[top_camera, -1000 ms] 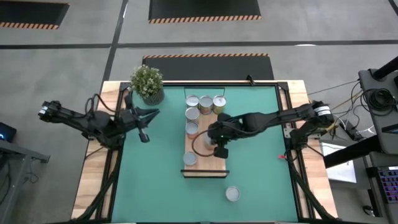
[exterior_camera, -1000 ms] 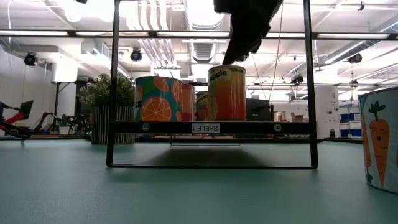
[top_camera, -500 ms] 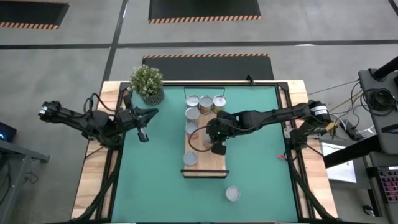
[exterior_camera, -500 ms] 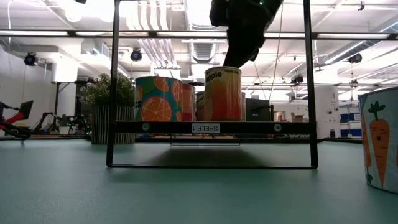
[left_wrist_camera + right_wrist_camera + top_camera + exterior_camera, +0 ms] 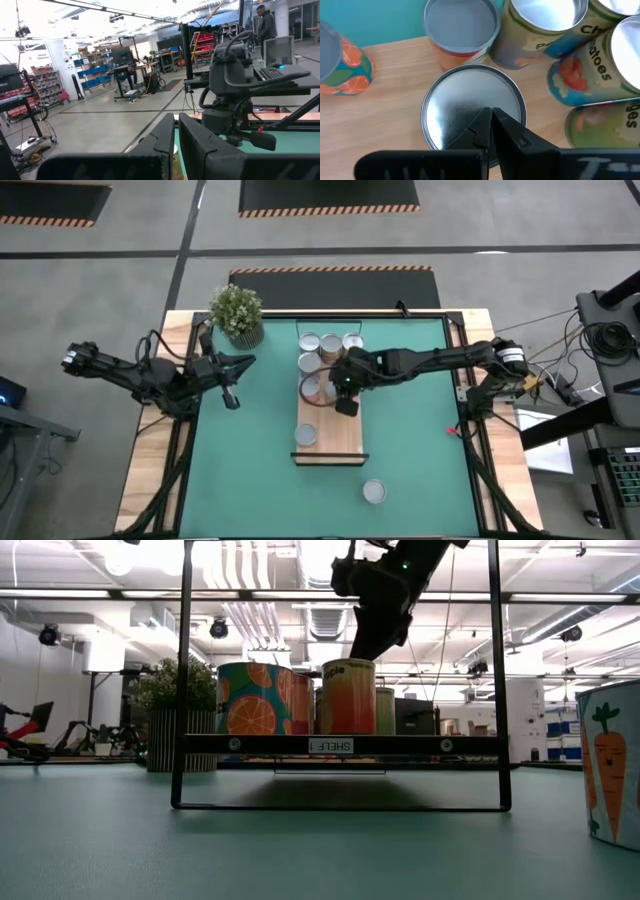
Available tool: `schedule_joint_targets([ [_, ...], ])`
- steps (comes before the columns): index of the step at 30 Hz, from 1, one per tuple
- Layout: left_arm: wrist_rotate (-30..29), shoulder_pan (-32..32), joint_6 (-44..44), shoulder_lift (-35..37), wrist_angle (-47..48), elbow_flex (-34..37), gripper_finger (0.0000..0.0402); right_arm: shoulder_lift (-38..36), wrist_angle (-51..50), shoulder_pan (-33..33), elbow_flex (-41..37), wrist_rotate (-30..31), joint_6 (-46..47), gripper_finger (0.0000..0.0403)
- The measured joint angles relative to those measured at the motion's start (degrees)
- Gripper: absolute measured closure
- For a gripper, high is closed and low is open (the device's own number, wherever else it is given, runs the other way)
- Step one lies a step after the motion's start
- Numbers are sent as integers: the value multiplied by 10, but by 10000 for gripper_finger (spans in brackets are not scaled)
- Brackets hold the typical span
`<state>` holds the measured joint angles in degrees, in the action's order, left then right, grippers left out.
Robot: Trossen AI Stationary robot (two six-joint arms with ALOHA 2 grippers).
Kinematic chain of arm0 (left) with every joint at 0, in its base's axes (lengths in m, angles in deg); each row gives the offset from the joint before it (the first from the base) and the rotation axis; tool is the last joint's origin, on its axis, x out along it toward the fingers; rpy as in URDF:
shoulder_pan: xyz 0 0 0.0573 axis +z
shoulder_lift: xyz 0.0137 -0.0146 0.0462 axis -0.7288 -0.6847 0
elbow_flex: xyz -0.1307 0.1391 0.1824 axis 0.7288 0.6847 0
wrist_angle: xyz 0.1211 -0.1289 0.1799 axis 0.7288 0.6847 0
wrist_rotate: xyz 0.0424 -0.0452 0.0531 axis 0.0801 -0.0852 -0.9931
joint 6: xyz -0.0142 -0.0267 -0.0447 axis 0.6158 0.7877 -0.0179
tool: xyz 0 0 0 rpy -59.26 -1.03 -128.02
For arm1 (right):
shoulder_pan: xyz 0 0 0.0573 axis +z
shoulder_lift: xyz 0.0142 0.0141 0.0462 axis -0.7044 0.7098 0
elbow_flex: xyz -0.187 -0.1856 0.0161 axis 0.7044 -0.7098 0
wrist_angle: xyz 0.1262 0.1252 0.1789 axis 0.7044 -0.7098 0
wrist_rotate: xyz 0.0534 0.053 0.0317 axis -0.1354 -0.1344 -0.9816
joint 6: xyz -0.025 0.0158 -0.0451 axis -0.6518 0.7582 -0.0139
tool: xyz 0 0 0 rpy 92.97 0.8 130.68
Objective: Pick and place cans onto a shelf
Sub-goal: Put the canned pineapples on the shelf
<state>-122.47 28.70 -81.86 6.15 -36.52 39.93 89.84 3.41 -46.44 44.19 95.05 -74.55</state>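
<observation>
Right gripper [image 5: 490, 122] is pinched fully shut, fingertips together with nothing between them, poised right over the silver lid of an orange-labelled can [image 5: 472, 112] standing on the shelf [image 5: 335, 442]. Whether the tips actually touch that lid, I can't tell from here. From table height the arm comes down onto the top of that same can [image 5: 348, 695], upright on the raised board, with an orange-slice can [image 5: 253, 697] beside it. Around it, more cans [image 5: 330, 343] crowd the far end of the plank, packed close, and one lone can [image 5: 305, 435] stands near the plank's front end. Off the shelf, another can [image 5: 374, 491] stands on the green mat [image 5: 420, 430], well apart from the rest. Over on the left, the left gripper [image 5: 232, 392] is closed on nothing too, hanging above the mat's edge near the potted plant [image 5: 237, 313].
</observation>
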Motion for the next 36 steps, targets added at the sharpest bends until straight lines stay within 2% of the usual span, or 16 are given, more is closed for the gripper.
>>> schedule_joint_targets([
  [22,-1,0,0,0,0,0,393,3,50,-63,-2,0,-32,394],
  [28,-1,0,-1,0,0,0,393,3,51,-70,-2,25,-32,394],
  [36,-2,0,-1,0,0,0,393,3,58,-70,-2,28,0,394],
])
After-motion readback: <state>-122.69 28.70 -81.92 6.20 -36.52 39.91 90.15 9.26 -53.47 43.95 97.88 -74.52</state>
